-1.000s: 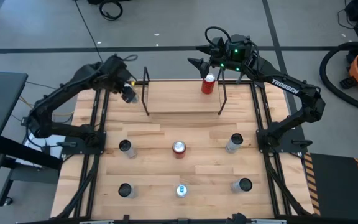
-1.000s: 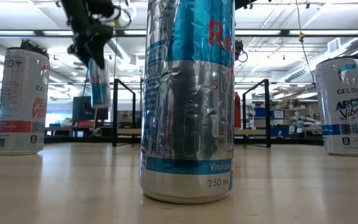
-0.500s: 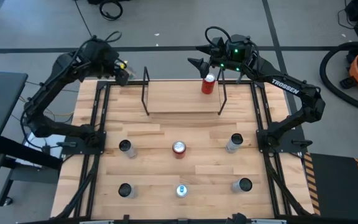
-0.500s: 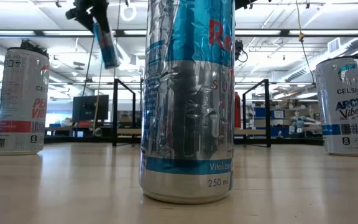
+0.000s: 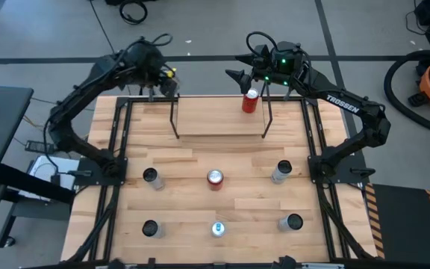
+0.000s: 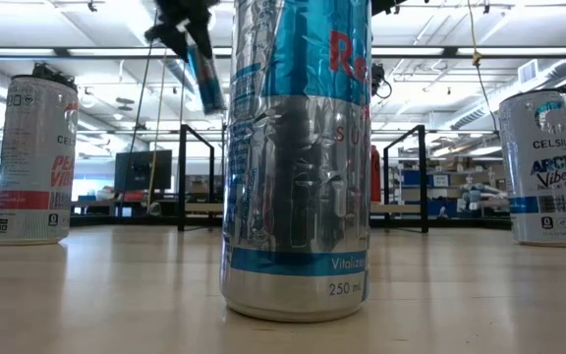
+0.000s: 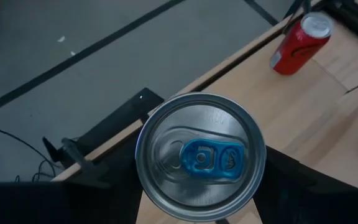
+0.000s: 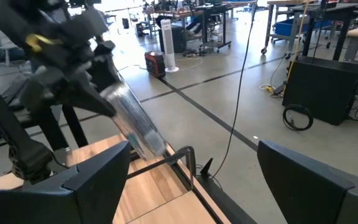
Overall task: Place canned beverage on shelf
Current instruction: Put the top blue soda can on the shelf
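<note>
1 slim can (image 6: 204, 74) tilted, clamped in left gripper (image 5: 164, 81); right gripper (image 5: 263, 75) open, empty.

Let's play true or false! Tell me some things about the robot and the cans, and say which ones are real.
1. The left gripper holds a can. True.
2. A red can stands on the shelf. True.
3. The held can rests on the shelf. False: it hangs tilted in the air near the shelf's left frame.
4. The right gripper holds the red can. False: its jaws are open, empty.
5. Eight cans stand on the table in front of the shelf. False: six.
</note>
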Motion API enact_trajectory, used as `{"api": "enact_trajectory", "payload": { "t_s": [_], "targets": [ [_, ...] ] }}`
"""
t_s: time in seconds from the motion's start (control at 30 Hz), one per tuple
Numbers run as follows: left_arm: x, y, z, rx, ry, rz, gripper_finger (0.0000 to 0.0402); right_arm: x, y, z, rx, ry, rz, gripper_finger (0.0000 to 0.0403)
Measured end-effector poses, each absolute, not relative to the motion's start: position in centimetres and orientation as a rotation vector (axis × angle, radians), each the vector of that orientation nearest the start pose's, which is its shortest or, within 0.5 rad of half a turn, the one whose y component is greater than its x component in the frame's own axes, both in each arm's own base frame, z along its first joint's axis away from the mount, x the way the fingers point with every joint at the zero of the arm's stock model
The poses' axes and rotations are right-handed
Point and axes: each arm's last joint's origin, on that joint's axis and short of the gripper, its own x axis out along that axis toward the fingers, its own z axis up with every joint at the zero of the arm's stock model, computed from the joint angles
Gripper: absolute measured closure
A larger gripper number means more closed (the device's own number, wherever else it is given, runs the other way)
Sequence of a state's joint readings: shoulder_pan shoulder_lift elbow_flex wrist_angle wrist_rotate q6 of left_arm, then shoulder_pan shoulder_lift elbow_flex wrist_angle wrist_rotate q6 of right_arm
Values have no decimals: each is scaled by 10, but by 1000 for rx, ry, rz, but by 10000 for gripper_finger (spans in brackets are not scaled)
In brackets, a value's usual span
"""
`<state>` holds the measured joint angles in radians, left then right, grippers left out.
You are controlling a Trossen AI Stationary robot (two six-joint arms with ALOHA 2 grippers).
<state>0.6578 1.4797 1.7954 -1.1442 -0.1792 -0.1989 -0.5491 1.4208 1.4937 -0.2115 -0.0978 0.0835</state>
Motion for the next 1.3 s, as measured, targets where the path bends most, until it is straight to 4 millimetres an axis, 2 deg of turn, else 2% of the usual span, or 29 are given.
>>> {"api": "enact_trajectory", "payload": {
  "t_s": [0.3,0.6,0.8,1.13,1.3],
  "targets": [
    [268,189,396,-362,782,809,161,271,-163,429,126,113,-456,42],
    [301,202,360,-361,870,782,161,271,-163,429,126,113,-456,42],
    [310,208,345,-344,926,762,161,271,-163,429,127,114,-456,42],
    [314,211,336,-337,958,742,161,272,-163,435,107,56,-454,42],
    [323,216,318,-326,1032,689,161,272,-163,438,99,28,-453,42]
  ]
}}
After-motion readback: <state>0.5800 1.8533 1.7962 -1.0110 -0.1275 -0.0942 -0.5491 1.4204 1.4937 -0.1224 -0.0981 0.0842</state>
